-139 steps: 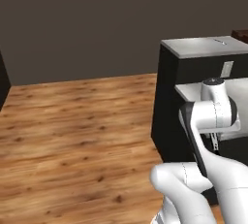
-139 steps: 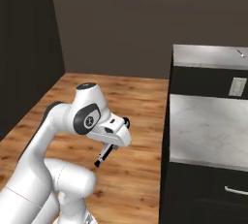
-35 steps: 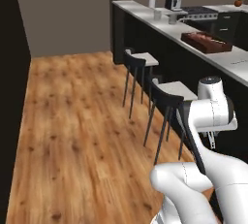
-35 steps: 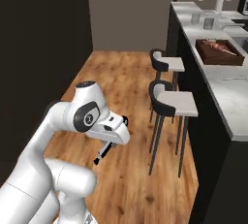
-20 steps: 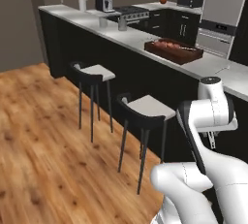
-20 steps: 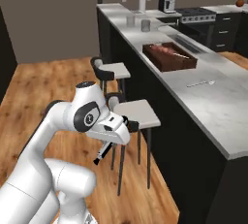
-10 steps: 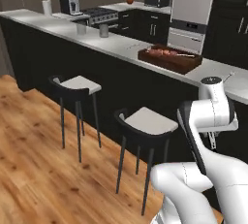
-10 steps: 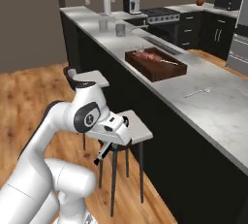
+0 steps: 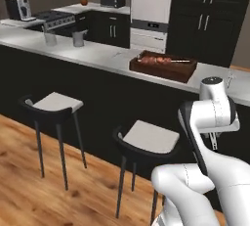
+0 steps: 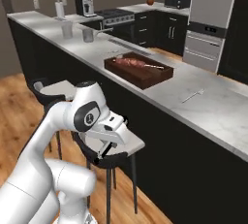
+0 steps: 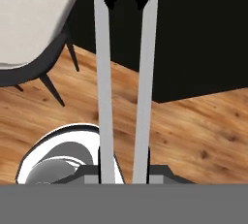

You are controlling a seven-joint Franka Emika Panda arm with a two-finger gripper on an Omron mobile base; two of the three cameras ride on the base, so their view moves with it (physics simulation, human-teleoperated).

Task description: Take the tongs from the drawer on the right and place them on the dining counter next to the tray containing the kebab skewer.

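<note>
1. Gripper [image 11: 125, 172] closed tight on the tongs [image 11: 123, 72], the two slim silver arms pinched between the fingers and running up and away from the hand, dark tips at the far end.
2. Tongs carried low beside the arm, hanging down in front of the black counter base above the wood floor [image 11: 193, 121]; seen as a thin rod under the hand [image 10: 107, 148] from the right base camera.
3. Dining counter [image 10: 213, 109] stretched pale and long across both base views, over a black base.
4. Brown tray [image 10: 139, 70] rested on that counter, kebab skewer [image 10: 137, 63] lying lengthwise inside it; also seen from the left [image 9: 163, 65].
5. Small silvery utensil [image 10: 193, 95] lay on the counter to the right of the tray, apart from it.
6. Two grey cups [image 10: 87, 35] stood further along the counter.
7. Two stools [image 9: 146, 139] stood against the counter base, one just beside the arm.
</note>
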